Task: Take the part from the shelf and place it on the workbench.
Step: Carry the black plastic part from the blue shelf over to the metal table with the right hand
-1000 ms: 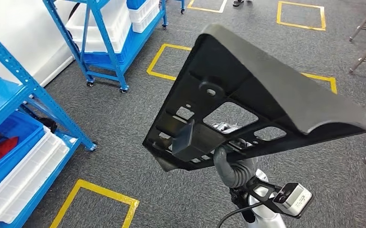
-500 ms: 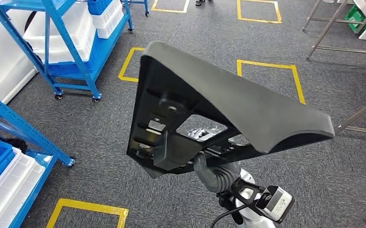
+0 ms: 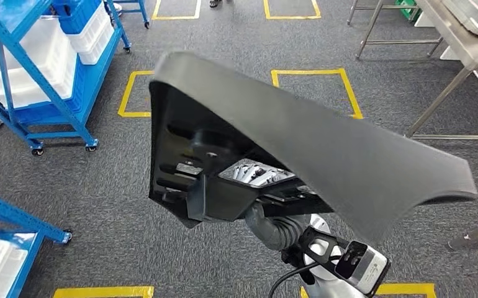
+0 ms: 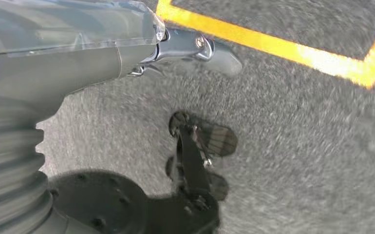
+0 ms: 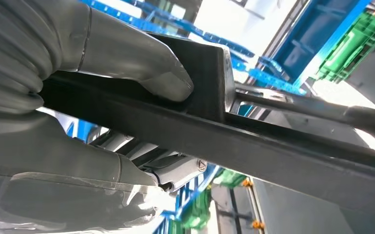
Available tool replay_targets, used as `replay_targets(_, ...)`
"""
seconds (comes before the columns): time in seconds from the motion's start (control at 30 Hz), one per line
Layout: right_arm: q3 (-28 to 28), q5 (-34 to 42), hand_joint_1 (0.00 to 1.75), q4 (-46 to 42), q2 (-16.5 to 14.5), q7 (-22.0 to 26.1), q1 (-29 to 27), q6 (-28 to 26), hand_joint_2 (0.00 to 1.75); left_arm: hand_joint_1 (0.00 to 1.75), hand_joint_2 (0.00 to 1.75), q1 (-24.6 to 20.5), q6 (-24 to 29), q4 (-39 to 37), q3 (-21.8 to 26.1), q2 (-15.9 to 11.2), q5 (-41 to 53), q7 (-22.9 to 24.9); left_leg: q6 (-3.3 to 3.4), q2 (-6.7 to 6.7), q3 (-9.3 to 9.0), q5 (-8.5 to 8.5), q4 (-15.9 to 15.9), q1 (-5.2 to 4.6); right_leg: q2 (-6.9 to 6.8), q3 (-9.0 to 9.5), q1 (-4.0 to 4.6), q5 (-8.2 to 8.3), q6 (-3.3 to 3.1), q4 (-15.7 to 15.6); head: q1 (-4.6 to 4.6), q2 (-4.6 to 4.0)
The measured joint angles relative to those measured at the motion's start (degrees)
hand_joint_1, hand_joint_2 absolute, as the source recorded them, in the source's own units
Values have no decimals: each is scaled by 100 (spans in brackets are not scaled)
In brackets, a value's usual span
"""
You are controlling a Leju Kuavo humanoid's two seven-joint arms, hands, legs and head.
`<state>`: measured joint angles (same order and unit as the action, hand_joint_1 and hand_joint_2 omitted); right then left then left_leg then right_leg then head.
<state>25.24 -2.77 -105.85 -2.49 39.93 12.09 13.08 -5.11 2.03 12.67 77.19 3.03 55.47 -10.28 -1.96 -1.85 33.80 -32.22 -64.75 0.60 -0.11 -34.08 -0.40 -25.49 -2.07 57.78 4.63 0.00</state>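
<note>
A large black moulded part [image 3: 323, 149], ribbed on its underside, fills the middle of the head view, raised and tilted over the floor. My right hand [image 3: 258, 174] grips it from below, and silver fingers show through its cut-outs. In the right wrist view the thumb [image 5: 127, 53] presses on one face of the part's black edge [image 5: 273, 151], while the other fingers [image 5: 171, 168] curl under it. My left hand [image 4: 103, 53] hangs over grey carpet and holds nothing, one finger [image 4: 200, 46] stretched out. The steel workbench [image 3: 466, 49] stands at the far right.
Blue wheeled shelves [image 3: 38, 81] with white and blue bins stand at the left. A lower blue rack [image 3: 13, 217] lies at the near left. Yellow tape squares [image 3: 314, 73] mark the grey carpet. The legs of a second metal table [image 3: 373, 25] rise at the back right.
The camera has swung right: the blue shelves slid off to the left and the steel workbench came in at the right. The part stays in my right hand, now nearer and flatter.
</note>
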Motion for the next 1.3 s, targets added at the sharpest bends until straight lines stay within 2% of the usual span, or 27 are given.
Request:
replay_targets(0.07,-1,17,175,-36,50,0,-13,-61,175,0,175,26,-49,1,-14,-10,66,-52,-16,119,366,-322,-789,7,143,-12,8,8,-15,5,1,0)
replay_targets(0.1,-1,24,175,-65,80,-1,-34,-90,175,0,175,38,-69,1,-26,-15,94,-71,-20,131,454,-335,-968,9,220,-15,10,9,-14,12,1,0)
replay_targets(0.13,-3,31,175,-102,112,0,-55,-114,175,0,175,45,-86,1,-42,-22,119,-86,-20,138,434,-227,-913,13,301,-14,9,10,-11,22,1,0)
replay_targets(0.17,-8,45,175,-149,143,0,-72,-129,175,0,175,46,-95,1,-61,-31,134,-99,-17,165,309,-27,-635,23,381,-12,6,8,-3,36,1,0)
replay_targets(0.23,-29,98,175,-255,198,0,-94,-148,175,0,175,43,-110,1,-96,-47,154,-127,-6,429,-53,358,187,64,532,-32,4,-3,36,84,0,0)
replay_targets(0.3,-65,163,175,-352,246,0,-115,-147,175,0,175,44,-123,1,-116,-57,163,-143,29,663,-235,458,619,80,671,-95,-5,7,113,119,0,0)
replay_targets(0.37,-107,201,175,-434,287,0,-145,-132,175,0,175,38,-125,1,-133,-62,168,-143,97,600,-246,452,661,67,809,-148,-22,48,201,108,0,0)
replay_targets(0.4,-128,209,175,-472,307,1,-159,-124,175,0,175,29,-125,1,-140,-62,168,-142,141,529,-255,475,688,68,788,-171,-22,39,231,126,-1,0)
replay_targets(0.47,-167,217,175,-531,342,1,-165,-107,175,0,175,20,-125,1,-146,-62,168,-144,233,369,-268,518,750,70,502,-324,1,-155,271,425,-1,0)
replay_targets(0.53,-190,222,175,-557,370,0,-172,-89,175,0,175,35,-125,1,-148,-64,169,-144,284,203,-267,521,764,33,158,-660,2,-532,294,1140,-2,0)
replay_targets(0.57,-197,223,175,-560,380,1,-181,-83,175,0,175,44,-124,1,-148,-66,169,-142,292,116,-265,515,763,16,96,-827,-7,-668,305,1494,-2,0)
replay_targets(0.6,-204,223,175,-560,391,1,-192,-80,175,0,175,48,-122,1,-148,-68,169,-141,297,31,-265,509,762,4,67,-917,-16,-714,312,1697,-2,0)
replay_targets(0.63,-211,223,175,-561,402,1,-201,-79,175,0,175,44,-121,1,-148,-70,168,-140,296,-47,-269,503,761,-3,47,-893,-23,-653,314,1681,-1,0)
replay_targets(0.67,-216,222,175,-562,411,1,-206,-79,175,0,175,37,-120,1,-148,-71,168,-139,290,-117,-278,494,761,-7,14,-745,-28,-502,309,1427,-1,0)
replay_targets(0.7,-219,222,175,-567,418,1,-208,-79,175,0,175,29,-120,1,-148,-72,168,-139,279,-177,-294,482,761,-11,-72,-504,-24,-316,293,1008,-1,0)
replay_targets(0.77,-221,224,175,-588,427,1,-205,-79,175,0,175,19,-122,1,-148,-72,168,-140,234,-275,-323,448,753,-38,-273,-103,28,-104,236,283,-2,0)
replay_targets(0.83,-224,226,175,-609,433,2,-206,-79,175,0,175,14,-124,1,-149,-72,170,-140,177,-367,-348,418,747,-60,-308,-11,78,-99,179,81,-1,0)
replay_targets(0.9,-229,228,175,-629,439,1,-211,-78,175,0,175,-6,-124,1,-150,-73,171,-140,116,-424,-382,381,740,-49,-182,-7,60,-79,125,52,-1,0)
replay_targets(0.97,-232,229,175,-652,441,1,-202,-77,175,0,175,-18,-127,0,-151,-73,172,-142,61,-228,-298,188,486,-23,-71,24,22,-51,63,3,0,0)
replay_targets(1.03,-232,230,175,-658,441,1,-198,-75,175,0,175,-3,-131,-1,-152,-73,176,-141,26,48,36,-186,-238,-1,49,33,11,-40,26,-11,1,0)
replay_targets(1.07,-232,229,175,-657,441,-1,-203,-75,175,0,175,9,-131,-2,-152,-74,177,-140,13,105,234,-336,-637,3,119,31,13,-40,21,-7,1,0)
replay_targets(1.1,-232,228,175,-656,441,-1,-209,-75,175,0,175,20,-131,-2,-152,-75,176,-139,4,126,378,-391,-902,5,193,32,14,-41,19,-3,1,0)
replay_targets(1.13,-232,228,175,-656,441,-1,-211,-75,175,0,175,28,-131,-2,-152,-76,176,-139,1,133,427,-328,-955,8,269,35,13,-42,21,6,1,0)
replay_targets(1.17,-232,228,175,-656,441,-2,-212,-75,175,0,175,30,-131,-1,-152,-77,175,-139,2,147,365,-151,-765,14,345,42,10,-47,28,18,1,0)
replay_targets(1.2,-232,228,175,-656,441,-2,-212,-75,175,0,175,29,-131,-1,-152,-78,175,-139,3,204,213,94,-389,27,420,49,4,-56,42,36,1,0)
replay_targets(1.27,-232,229,175,-656,441,-2,-209,-75,175,0,175,27,-131,-1,-152,-80,176,-139,17,491,-94,416,359,61,560,28,0,-75,93,86,0,0)
replay_targets(1.3,-232,229,175,-657,441,-1,-208,-75,175,0,175,29,-131,-2,-152,-80,176,-137,31,608,-175,470,564,69,624,-1,-4,-72,129,103,-1,0)
